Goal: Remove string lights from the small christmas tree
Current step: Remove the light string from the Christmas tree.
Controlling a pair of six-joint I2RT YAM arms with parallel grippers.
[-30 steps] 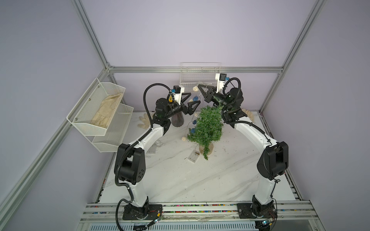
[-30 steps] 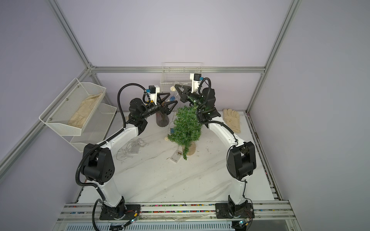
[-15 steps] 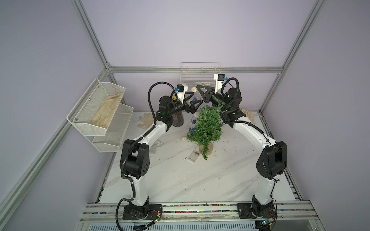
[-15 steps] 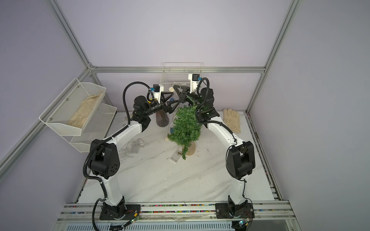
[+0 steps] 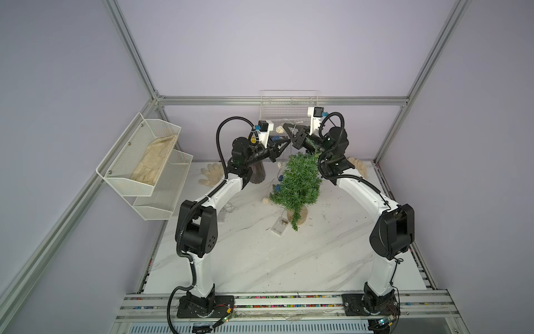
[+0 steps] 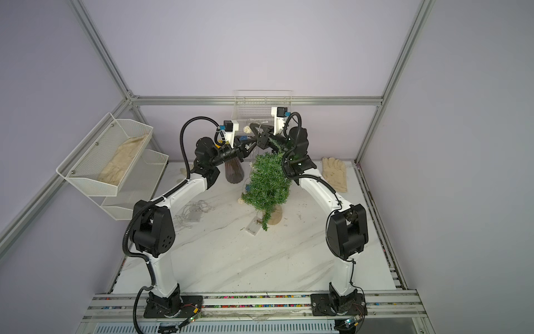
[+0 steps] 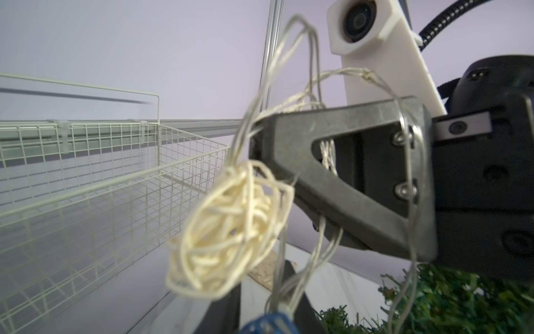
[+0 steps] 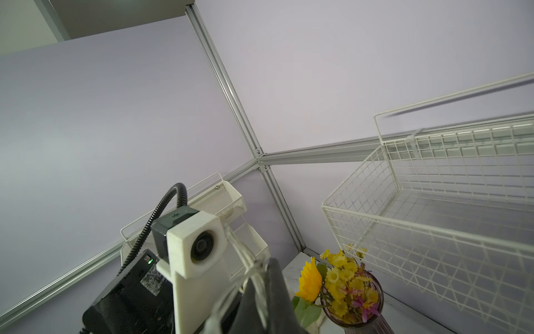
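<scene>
**Two-handed pinch on the strand, now the tricky bit**

The right gripper (image 7: 255, 138) has its jaws pressed together on the string lights (image 7: 231, 228). The pale wire comes out at its tip, and spare loops are draped back over its finger. The left gripper (image 5: 285, 141) sits just under it with jaws also closed. Strands run in between them next to a blue ball (image 7: 267, 325), so it looks like a pinch on the wire to me. Both grippers are up high over the table's (image 5: 260, 260) far edge, with a cream woven ball (image 5: 278, 129) dangling between them.

The small christmas tree (image 5: 300, 185) stands around the middle of the table. The rest of the strand hangs down its left side to the clear battery box (image 5: 279, 226), which lies just beside the base.

If I'm driving this, I'd have one hand hold while the other draws the wire up and away from the branches. Go slow so the loops slide off instead of tipping the tree. I'd clear those loops off the right finger first, since they look like a snag risk. The battery box will drag too.

Compared with a second ago, the left gripper was spread wide and hanging back over by the dark vase (image 5: 257, 173). It has since moved in under the right one and clamped. The right gripper, tree and box look unchanged.
</scene>
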